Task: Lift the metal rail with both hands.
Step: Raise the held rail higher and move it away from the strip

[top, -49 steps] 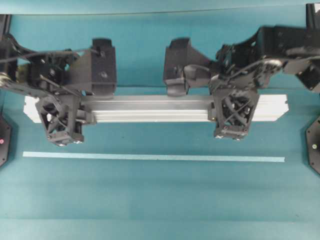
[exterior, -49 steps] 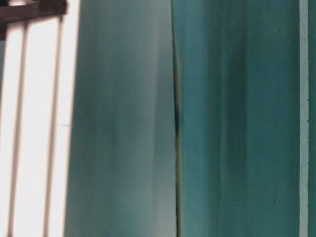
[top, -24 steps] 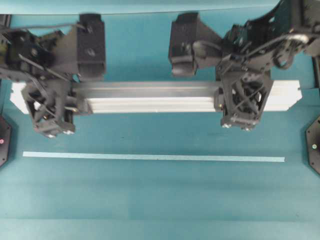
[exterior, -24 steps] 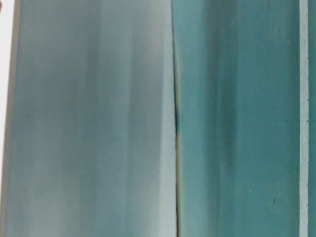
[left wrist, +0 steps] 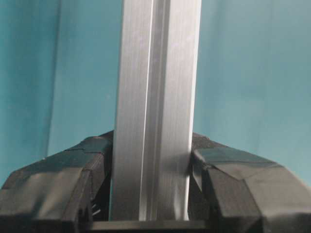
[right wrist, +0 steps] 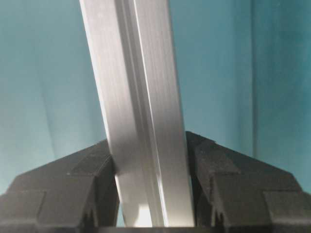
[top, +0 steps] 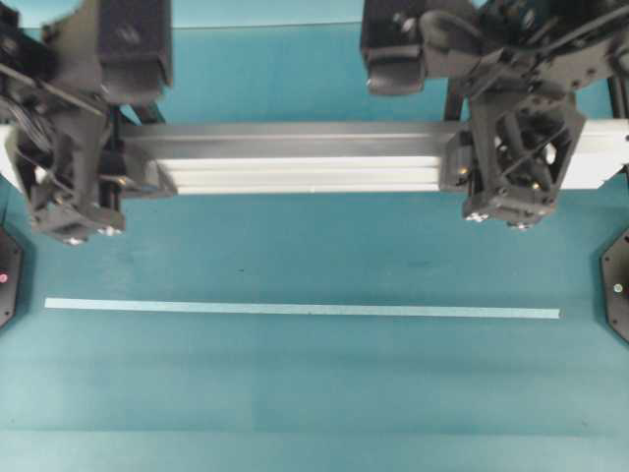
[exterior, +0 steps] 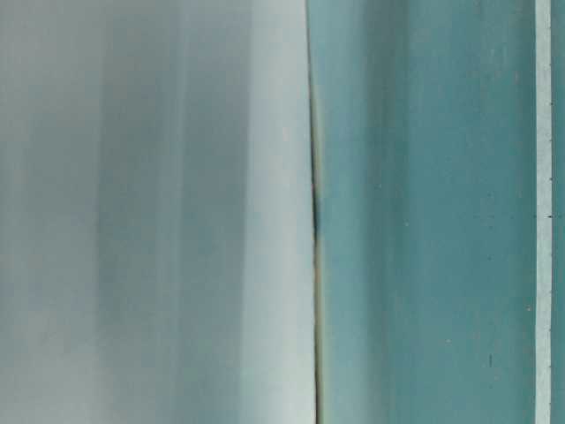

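The metal rail [top: 305, 162] is a long silver grooved bar held level in the air, high above the teal table. My left gripper [top: 69, 187] is shut on it near its left end. My right gripper [top: 513, 167] is shut on it near its right end. In the left wrist view the rail [left wrist: 155, 107] runs up between both black fingers [left wrist: 228, 184], which press its sides. In the right wrist view the rail [right wrist: 141, 107] leans slightly left between the fingers [right wrist: 223, 184]. The table-level view shows no rail.
A thin pale-teal tape strip [top: 303, 310] lies flat across the table in front of the rail; it shows at the right edge of the table-level view [exterior: 542, 212]. Black arm bases sit at the left edge [top: 6, 275] and right edge [top: 617, 285].
Both grippers have risen with the rail in them; it appears larger and higher in the overhead view. The rail has left the table-level view.
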